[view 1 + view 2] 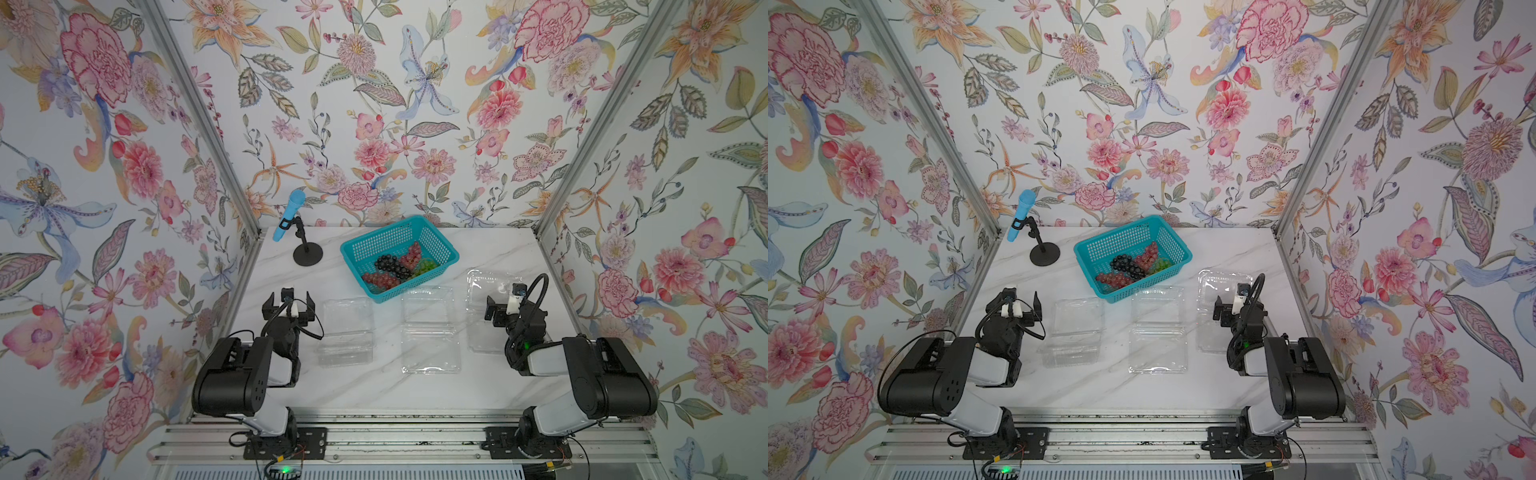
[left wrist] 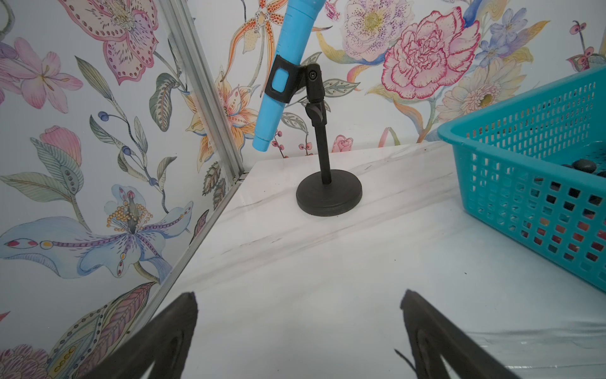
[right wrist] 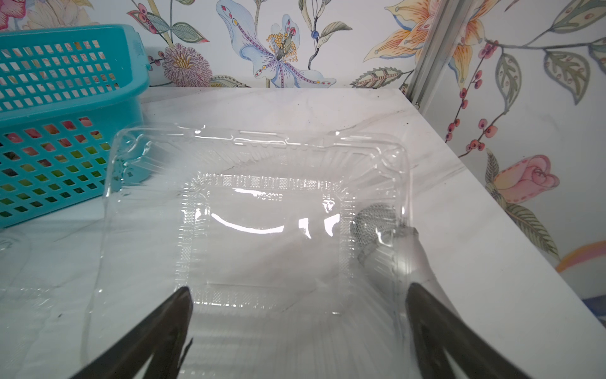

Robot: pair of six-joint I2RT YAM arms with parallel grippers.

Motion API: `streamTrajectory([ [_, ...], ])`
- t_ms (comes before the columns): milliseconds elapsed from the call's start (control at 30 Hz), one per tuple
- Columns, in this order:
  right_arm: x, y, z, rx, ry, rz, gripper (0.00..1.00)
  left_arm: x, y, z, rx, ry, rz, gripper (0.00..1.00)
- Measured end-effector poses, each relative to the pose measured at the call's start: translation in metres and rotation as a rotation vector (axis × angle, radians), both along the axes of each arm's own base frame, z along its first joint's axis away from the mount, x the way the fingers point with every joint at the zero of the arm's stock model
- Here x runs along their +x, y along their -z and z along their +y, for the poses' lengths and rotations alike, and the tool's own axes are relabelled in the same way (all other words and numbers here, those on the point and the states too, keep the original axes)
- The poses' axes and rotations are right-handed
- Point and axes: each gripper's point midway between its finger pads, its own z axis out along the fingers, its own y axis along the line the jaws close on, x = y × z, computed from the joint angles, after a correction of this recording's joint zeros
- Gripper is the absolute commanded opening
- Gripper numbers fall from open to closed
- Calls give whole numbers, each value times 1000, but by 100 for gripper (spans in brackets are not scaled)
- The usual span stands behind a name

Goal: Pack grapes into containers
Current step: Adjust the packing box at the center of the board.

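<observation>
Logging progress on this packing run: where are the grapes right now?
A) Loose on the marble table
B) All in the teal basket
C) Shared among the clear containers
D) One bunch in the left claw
B: the grapes all lie inside the teal basket, the clear containers hold nothing, and the left claw and right claw are open and empty.
</observation>
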Motion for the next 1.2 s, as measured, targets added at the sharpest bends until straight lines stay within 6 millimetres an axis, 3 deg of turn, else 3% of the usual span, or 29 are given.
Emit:
streamTrajectory([
  [267, 0, 0, -1, -2, 8, 0, 99, 0, 0, 0, 0, -3, 0, 100],
  [400, -2, -4, -15, -12, 91, 12, 99, -2, -3, 9, -8, -51, -4, 100],
  [533, 12, -42, -29, -15, 176, -14, 100, 4, -23, 18, -12, -108, -25, 100],
  [633, 19, -70, -37, 14, 237, -47, 99, 4, -50, 23, -16, -139, -69, 100],
  [733, 10, -72, -47, 99, 315, -29, 100, 3, -63, 23, -25, -144, -91, 100],
  [833, -1, -61, -58, 216, 378, 18, 99, 12, -54, 8, -13, -110, -29, 100],
  [933, -6, -53, -61, 304, 382, 53, 99, 24, -44, -25, 21, -29, 39, 100],
  [1067, -5, -50, -45, 335, 324, 104, 99, 26, -38, -61, 88, 47, 89, 100],
  [1200, -1, -54, -24, 319, 262, 131, 99, 24, -41, -80, 114, 75, 115, 100],
])
